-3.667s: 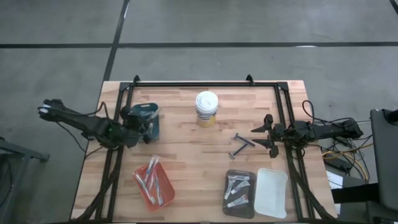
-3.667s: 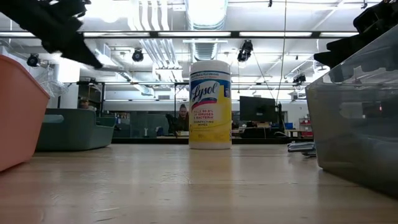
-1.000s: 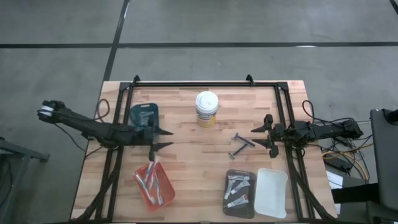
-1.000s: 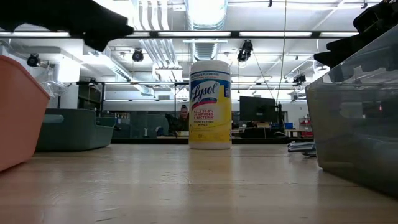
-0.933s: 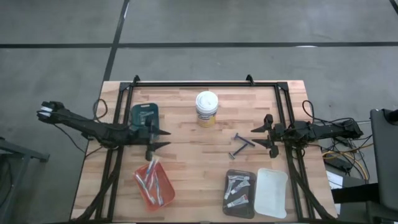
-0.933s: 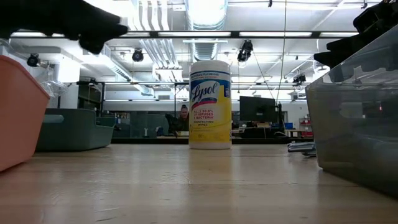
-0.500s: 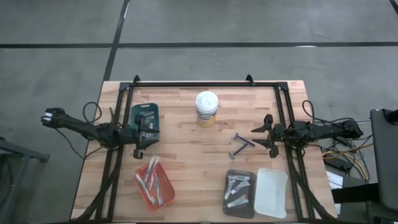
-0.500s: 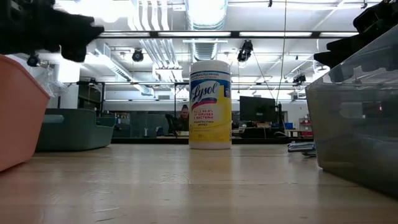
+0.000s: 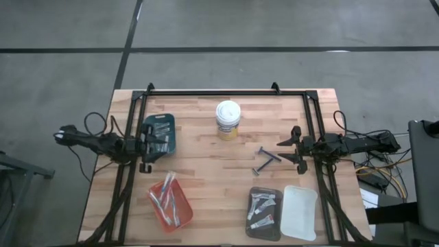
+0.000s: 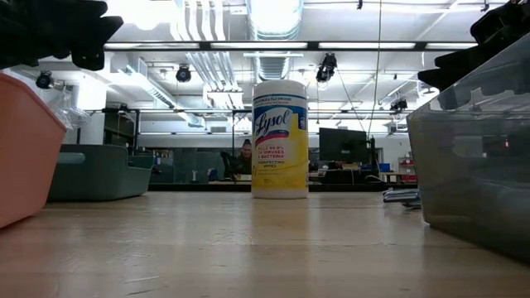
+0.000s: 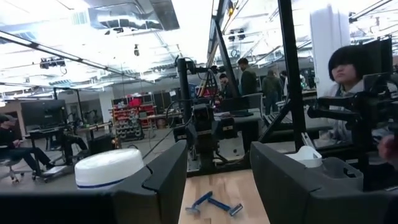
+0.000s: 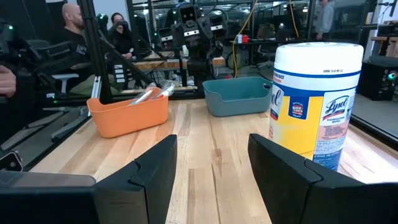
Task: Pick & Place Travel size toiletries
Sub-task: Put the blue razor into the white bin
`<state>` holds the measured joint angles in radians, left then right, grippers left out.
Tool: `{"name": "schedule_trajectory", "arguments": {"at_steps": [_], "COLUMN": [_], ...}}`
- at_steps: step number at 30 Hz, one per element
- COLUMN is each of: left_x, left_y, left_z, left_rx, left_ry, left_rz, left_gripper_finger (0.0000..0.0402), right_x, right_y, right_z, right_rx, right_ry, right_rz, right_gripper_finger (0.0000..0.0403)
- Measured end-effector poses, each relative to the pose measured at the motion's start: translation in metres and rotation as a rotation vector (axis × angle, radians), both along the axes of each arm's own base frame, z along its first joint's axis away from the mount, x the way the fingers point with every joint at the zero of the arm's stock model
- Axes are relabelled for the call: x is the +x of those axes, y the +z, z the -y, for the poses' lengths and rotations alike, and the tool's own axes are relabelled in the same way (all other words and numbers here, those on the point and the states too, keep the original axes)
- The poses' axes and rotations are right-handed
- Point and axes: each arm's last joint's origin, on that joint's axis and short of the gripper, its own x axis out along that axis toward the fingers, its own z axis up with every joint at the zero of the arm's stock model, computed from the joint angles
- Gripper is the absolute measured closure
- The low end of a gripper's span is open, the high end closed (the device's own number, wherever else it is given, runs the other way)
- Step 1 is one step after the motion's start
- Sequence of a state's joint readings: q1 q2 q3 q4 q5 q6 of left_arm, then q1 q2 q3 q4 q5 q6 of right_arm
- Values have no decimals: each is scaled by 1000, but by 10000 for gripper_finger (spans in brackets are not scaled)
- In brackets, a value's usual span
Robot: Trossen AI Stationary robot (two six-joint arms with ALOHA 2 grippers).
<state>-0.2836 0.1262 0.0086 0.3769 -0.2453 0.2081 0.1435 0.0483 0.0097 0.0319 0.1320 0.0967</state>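
Travel size toiletries mostly sorted already. Nearest the front edge: grey tray (image 9: pixel 264 212) holding small white tubes (image 9: pixel 261 202); white tray (image 9: pixel 300 212) just beside it, looking bare. Orange tray (image 9: pixel 171 204) at front left with slim toothbrushes (image 9: pixel 167 199) inside. Mid-table, right of centre: two dark razors (image 9: pixel 267 160) loose on the wood, in a rough V, in no tray; likely the last pieces left, and the white tray a probable home for them. Right gripper (image 9: pixel 296 145) parked near the right table edge, level with the razors and a short way off, fingers part open, nothing held. Left gripper (image 9: pixel 146 147) raised at the left edge beside the teal tray (image 9: pixel 159 133), fingers part open, empty. Small pale items in the teal tray, kind unclear. Farthest back, centre: white-lidded wipes tub (image 9: pixel 228 120), upright, no part of the sorting.
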Motion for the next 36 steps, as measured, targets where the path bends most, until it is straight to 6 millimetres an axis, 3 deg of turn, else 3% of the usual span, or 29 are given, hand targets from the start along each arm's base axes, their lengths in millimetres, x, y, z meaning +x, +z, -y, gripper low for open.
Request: {"name": "schedule_trajectory", "arguments": {"at_steps": [22,30,36], "left_x": [1,1,2], "left_y": [-14,-28,-29], "left_z": [-1,-4,-4], "left_rx": [6,-45,-70], "left_ry": [46,133,125], "left_rz": [-134,-274,-283], "left_gripper_finger": [220,220,220], "right_x": [0,1,16], "right_y": [3,21,39], "right_z": [0,1,2], "right_rx": [89,101,89], "right_ry": [10,-62,-190], "right_rz": [17,-116,-362], "right_gripper_finger": [207,207,207]}}
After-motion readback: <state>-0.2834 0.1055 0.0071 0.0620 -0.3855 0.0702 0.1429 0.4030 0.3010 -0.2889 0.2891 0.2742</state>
